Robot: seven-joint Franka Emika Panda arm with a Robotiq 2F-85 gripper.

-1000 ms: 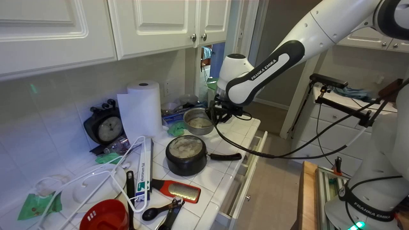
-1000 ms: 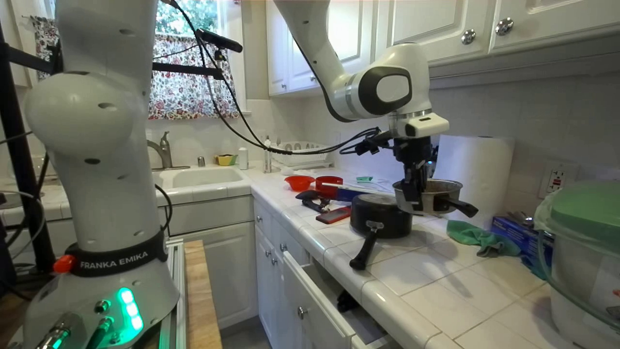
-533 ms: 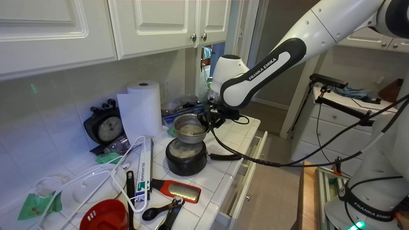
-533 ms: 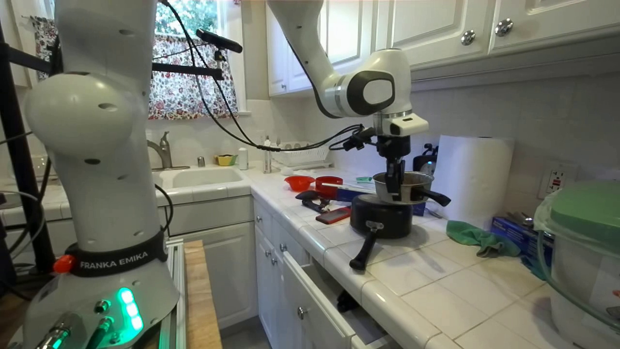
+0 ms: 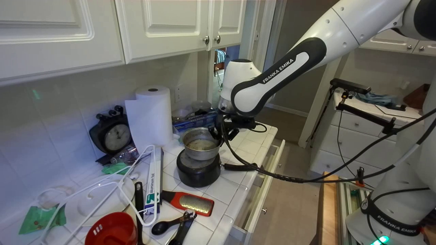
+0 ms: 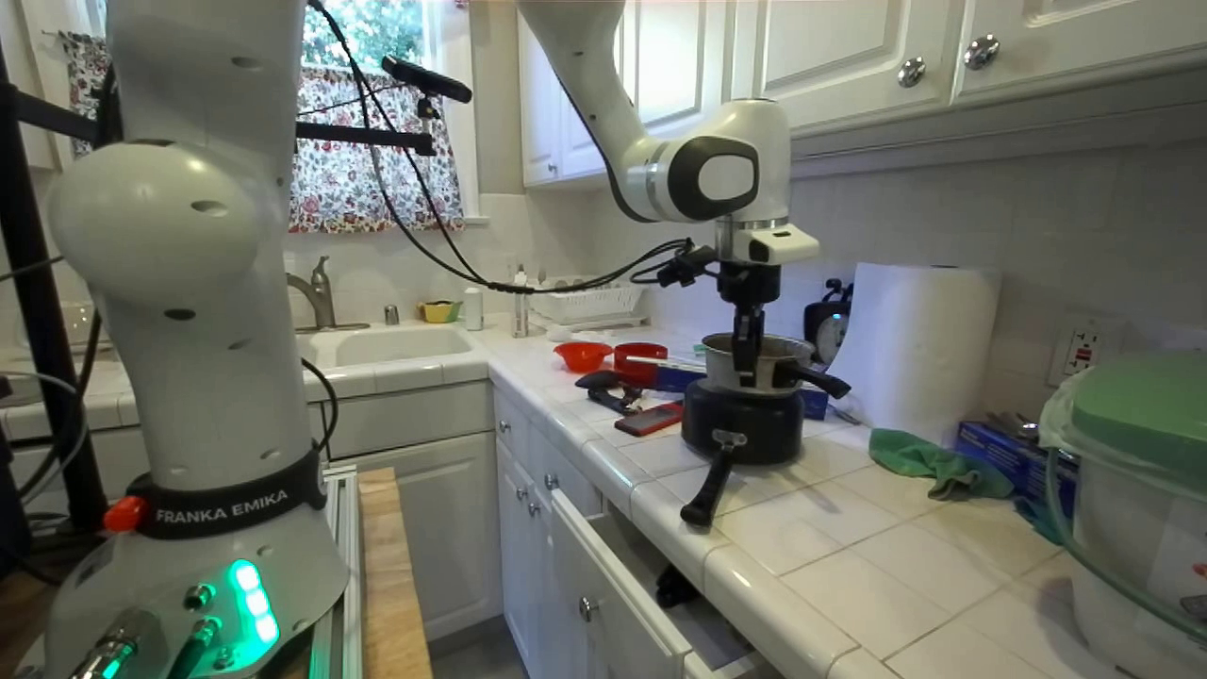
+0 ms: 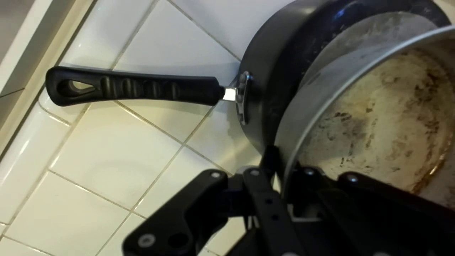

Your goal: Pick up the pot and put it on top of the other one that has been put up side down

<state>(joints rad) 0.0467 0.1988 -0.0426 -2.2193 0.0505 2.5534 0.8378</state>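
Note:
The pot, a small steel saucepan (image 5: 201, 154), is upright over the flat base of the larger dark pot. It also shows in an exterior view (image 6: 724, 370), its black handle (image 6: 822, 379) pointing right, and in the wrist view (image 7: 384, 124). The other one, the dark pot (image 5: 197, 176), stands upside down on the counter; its black handle (image 7: 138, 87) points to the counter's front edge. My gripper (image 7: 284, 163) is shut on the saucepan's wall, one finger outside and one inside. It also shows in both exterior views (image 5: 218, 133) (image 6: 747, 372). I cannot tell whether the pots touch.
A paper towel roll (image 5: 153, 117) stands at the wall behind the pots. A red grater (image 5: 194, 203) lies nearby. An open drawer (image 6: 613, 585) juts out below the counter edge. A green cloth (image 6: 934, 462) and a lidded bin (image 6: 1141, 509) are at one end. Cabinets (image 6: 849, 57) hang above.
My gripper has carried the steel saucepan from beside the dark pot to over its base. The dark pot has not moved.

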